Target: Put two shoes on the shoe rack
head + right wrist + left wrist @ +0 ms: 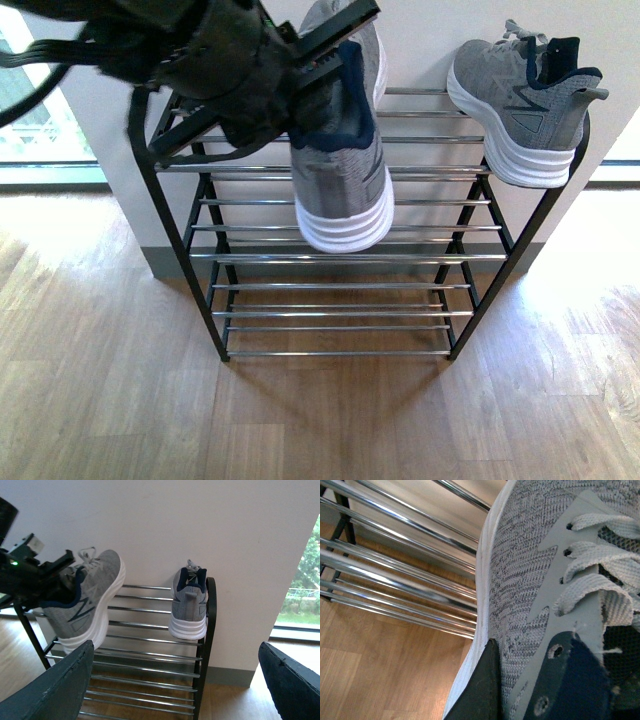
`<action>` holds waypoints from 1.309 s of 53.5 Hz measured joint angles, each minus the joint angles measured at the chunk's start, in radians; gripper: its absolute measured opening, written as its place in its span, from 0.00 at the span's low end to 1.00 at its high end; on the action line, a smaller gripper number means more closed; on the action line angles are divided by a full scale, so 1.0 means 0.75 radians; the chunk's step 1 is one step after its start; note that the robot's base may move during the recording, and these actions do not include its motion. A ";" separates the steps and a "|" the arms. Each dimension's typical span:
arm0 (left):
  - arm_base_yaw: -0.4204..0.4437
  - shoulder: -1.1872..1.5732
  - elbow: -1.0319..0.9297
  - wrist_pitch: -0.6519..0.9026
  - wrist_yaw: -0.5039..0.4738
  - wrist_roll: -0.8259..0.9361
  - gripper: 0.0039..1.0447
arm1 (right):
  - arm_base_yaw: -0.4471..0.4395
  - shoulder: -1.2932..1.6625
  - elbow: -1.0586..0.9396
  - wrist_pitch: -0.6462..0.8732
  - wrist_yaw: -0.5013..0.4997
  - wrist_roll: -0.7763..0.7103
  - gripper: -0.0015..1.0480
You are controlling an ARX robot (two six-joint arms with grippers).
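One grey sneaker (340,170) with a white sole hangs tilted, toe up, over the left half of the shoe rack's (480,290) top tier. My left gripper (322,52) is shut on its dark collar. In the left wrist view the sneaker's mesh side (520,580) fills the right half of the picture, with one dark finger (481,690) pressed against it. The second sneaker (520,100) rests on the top tier at the right end, heel outward. The right wrist view shows both sneakers, held (92,600) and resting (189,605). My right gripper (175,690) stands open and empty, away from the rack (205,645).
A white wall (430,30) with a grey skirting stands right behind the rack. Wooden floor (320,420) spreads in front. Windows show at the far left (30,110) and far right (300,595). The lower tiers (340,315) hold nothing.
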 joint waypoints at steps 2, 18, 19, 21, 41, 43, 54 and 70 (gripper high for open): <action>-0.003 0.038 0.052 -0.017 0.002 -0.009 0.01 | 0.000 0.000 0.000 0.000 0.000 0.000 0.91; -0.114 0.564 0.882 -0.332 0.033 -0.103 0.01 | 0.000 0.000 0.000 0.000 0.000 0.000 0.91; -0.117 0.585 0.921 -0.343 0.033 -0.103 0.01 | 0.000 0.000 0.000 0.000 0.000 0.000 0.91; -0.123 0.626 0.997 -0.369 0.036 -0.109 0.01 | 0.000 0.000 0.000 0.000 0.000 0.000 0.91; -0.124 1.019 1.774 -0.766 0.033 -0.120 0.01 | 0.000 0.000 0.000 0.000 0.000 0.000 0.91; -0.124 1.018 1.767 -0.774 0.033 -0.117 0.03 | 0.000 -0.001 0.000 0.000 0.000 0.000 0.91; -0.114 0.853 1.547 -0.706 0.169 -0.095 0.46 | 0.000 -0.001 0.000 0.000 0.000 0.000 0.91; -0.079 0.168 0.733 -0.364 0.243 0.007 0.93 | 0.000 -0.001 0.000 0.000 0.000 0.000 0.91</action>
